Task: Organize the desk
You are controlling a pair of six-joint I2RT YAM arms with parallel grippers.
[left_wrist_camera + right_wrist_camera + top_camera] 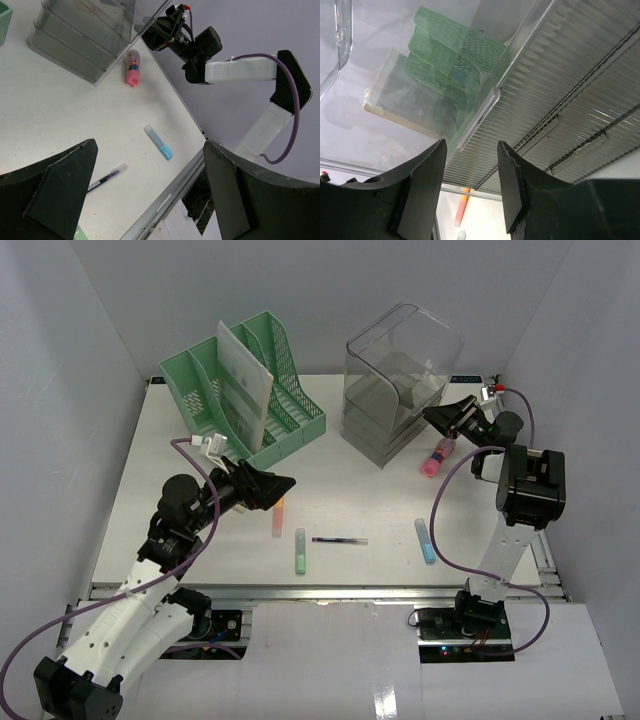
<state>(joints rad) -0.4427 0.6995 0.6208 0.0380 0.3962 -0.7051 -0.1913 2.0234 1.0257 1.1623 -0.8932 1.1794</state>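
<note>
The white desk (190, 530) holds loose pens. An orange highlighter (278, 517), a green highlighter (299, 551) and a purple pen (339, 540) lie near the front middle. A blue highlighter (425, 540) lies front right and a pink one (437, 457) lies beside the clear drawer box (400, 380). My left gripper (282, 485) is open and empty, above the orange highlighter. My right gripper (440, 418) is open and empty, close to the drawer box's right side. The left wrist view shows the pen (105, 177), the blue highlighter (159, 142) and the pink one (132, 68).
A green slotted file rack (250, 390) with a white sheet in it stands at the back left. A silver rail (320, 588) runs along the desk's front edge. White walls enclose three sides. In the right wrist view the drawer box (560, 100) fills the frame.
</note>
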